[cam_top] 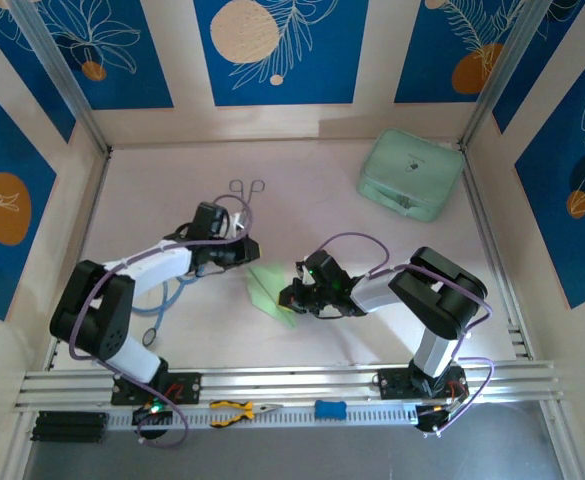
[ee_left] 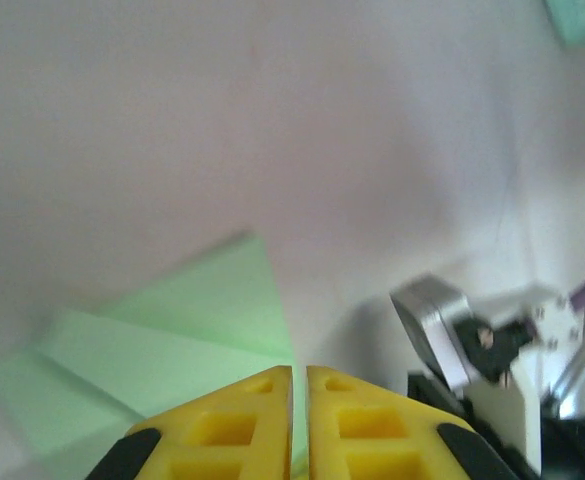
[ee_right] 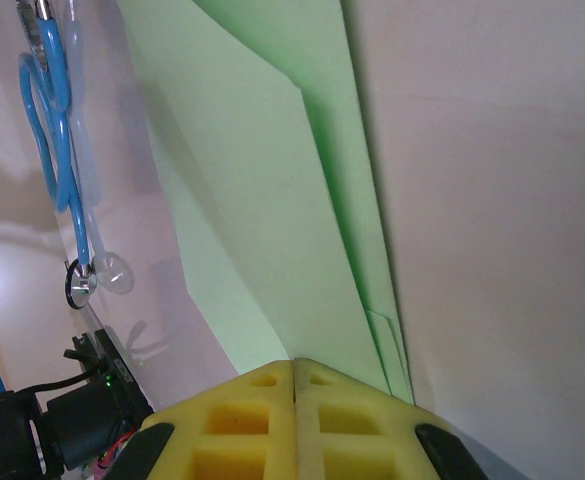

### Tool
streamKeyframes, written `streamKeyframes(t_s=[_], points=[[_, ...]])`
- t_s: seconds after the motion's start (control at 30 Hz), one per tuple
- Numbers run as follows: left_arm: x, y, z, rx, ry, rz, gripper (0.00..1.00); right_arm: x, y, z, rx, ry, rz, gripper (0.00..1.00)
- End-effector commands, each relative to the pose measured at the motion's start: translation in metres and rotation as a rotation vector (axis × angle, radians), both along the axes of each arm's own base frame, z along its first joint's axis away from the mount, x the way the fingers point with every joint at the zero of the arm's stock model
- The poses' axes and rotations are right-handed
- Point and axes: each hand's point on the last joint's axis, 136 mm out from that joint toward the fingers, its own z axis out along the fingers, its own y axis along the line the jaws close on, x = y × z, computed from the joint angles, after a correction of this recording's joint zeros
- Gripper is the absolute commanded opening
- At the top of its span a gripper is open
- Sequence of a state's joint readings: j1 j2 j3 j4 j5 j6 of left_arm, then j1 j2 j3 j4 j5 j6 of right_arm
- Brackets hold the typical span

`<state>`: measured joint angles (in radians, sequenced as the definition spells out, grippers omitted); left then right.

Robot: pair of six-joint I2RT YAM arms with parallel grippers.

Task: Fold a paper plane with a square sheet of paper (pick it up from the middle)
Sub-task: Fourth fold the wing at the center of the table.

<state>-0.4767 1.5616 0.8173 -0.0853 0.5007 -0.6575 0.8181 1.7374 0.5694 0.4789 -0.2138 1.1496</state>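
Left end effector (ee_left: 300, 375) is slightly open and right end effector (ee_right: 295, 368) is closed, partly hiding folded paper (cam_top: 269, 288).

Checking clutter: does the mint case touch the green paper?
No, the mint case sits in the far right corner, well apart from the paper.

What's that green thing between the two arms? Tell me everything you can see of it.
It is the paper: thin, plain, light green, partly folded into overlapping layers with sharp creases. It lies near the middle of the table. The right end effector, shut, meets its edge; the left end effector, slightly open, is clear of it.
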Motion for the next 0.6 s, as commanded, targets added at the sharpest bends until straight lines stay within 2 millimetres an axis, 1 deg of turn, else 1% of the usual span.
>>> streamKeyframes(t_s=[0.0,0.03,0.1,0.17,0.23,0.3,0.4,0.5,0.57], points=[[-0.018,-0.017,-0.019,-0.018,0.065,-0.064,0.12,-0.042,-0.05,-0.059,-0.249,0.184,0.0,0.0],[-0.018,-0.018,-0.025,-0.007,0.076,-0.069,0.11,-0.043,-0.051,-0.059,-0.249,0.187,0.001,0.0],[-0.015,-0.012,-0.04,0.043,0.089,-0.057,0.1,-0.041,-0.049,-0.058,-0.235,0.184,0.0,0.0],[-0.011,0.001,-0.058,0.092,0.125,-0.024,0.08,-0.037,-0.046,-0.053,-0.214,0.178,0.0,0.0],[-0.01,0.008,-0.068,0.091,0.151,-0.003,0.08,-0.034,-0.045,-0.05,-0.215,0.168,0.0,0.0],[-0.012,0.013,-0.072,0.087,0.157,0.007,0.08,-0.033,-0.046,-0.048,-0.221,0.165,0.001,0.0],[-0.014,0.013,-0.079,0.068,0.171,0.006,0.08,-0.031,-0.043,-0.043,-0.207,0.157,0.006,0.0],[-0.018,0.012,-0.085,0.061,0.193,0.005,0.07,-0.023,-0.032,-0.027,-0.163,0.115,0.023,0.0],[-0.02,0.014,-0.087,0.067,0.196,0.011,0.07,-0.015,-0.021,-0.01,-0.141,0.072,0.047,0.0]])
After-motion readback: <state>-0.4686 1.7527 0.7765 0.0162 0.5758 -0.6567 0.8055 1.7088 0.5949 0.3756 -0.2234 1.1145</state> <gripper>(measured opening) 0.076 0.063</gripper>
